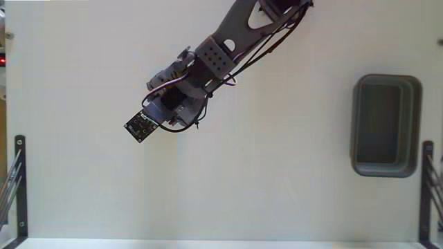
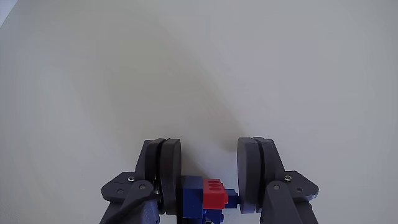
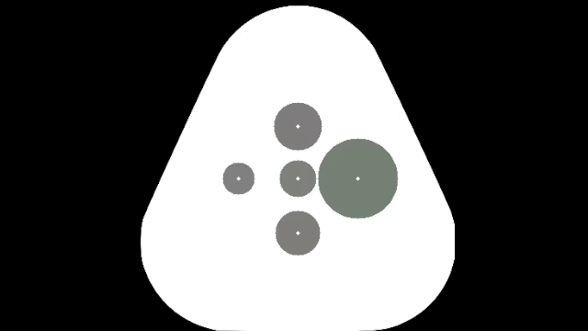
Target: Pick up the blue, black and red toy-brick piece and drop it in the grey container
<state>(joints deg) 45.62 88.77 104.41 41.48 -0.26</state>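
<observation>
In the fixed view we see the arm (image 1: 228,52) reaching in from the top edge and slanting down toward the left, its grey links trailed by loose black cables. A small square black circuit board (image 1: 140,125) with pale dots sits at its lower end, tilted like a diamond. The fingertips themselves are hidden under the arm's body in this view.

In the wrist view we look along the gripper (image 2: 209,171), whose two fingers (image 2: 163,168) end in thick, rounded dark grey pads standing parallel. Between them, low at the frame's bottom edge, sits the toy-brick piece (image 2: 208,196): a blue block against the left-hand pad, a red studded brick on top toward the right, and a further blue part reaching the right-hand pad. The pads press it from both sides, so we read the gripper as clamped on the piece. We make out no black part from here.

The grey container (image 1: 386,125) lies at the right of the fixed view, well apart from the arm: a dark, rounded-rectangular plastic bin with a thick raised rim. The table (image 1: 277,180) is plain, matte off-white.
</observation>
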